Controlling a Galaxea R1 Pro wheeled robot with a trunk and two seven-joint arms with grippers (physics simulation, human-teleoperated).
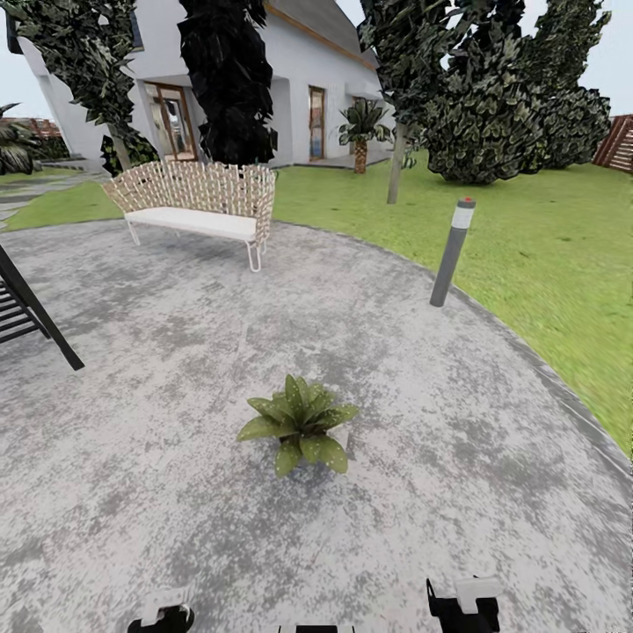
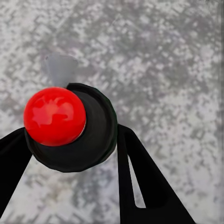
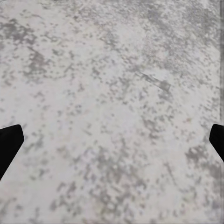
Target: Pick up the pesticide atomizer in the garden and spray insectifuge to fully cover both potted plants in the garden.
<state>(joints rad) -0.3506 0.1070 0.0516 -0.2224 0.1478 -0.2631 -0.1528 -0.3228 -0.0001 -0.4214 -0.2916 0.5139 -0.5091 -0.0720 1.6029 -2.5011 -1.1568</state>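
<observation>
Grey patio [image 1: 132,457]: one potted plant [image 1: 299,426] is seen ahead, midway between both arms. Left gripper [image 2: 70,140] is clenched on a red-topped black object [image 2: 70,126]; right gripper [image 3: 112,140] is spread, empty.

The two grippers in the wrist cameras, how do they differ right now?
The left gripper has its fingers closed around a black object with a red ball on it; the right gripper holds nothing. The left one's fingers sit close together, while the right one's fingertips are spread to the picture's edges. Both hang above the mottled grey patio.
</observation>
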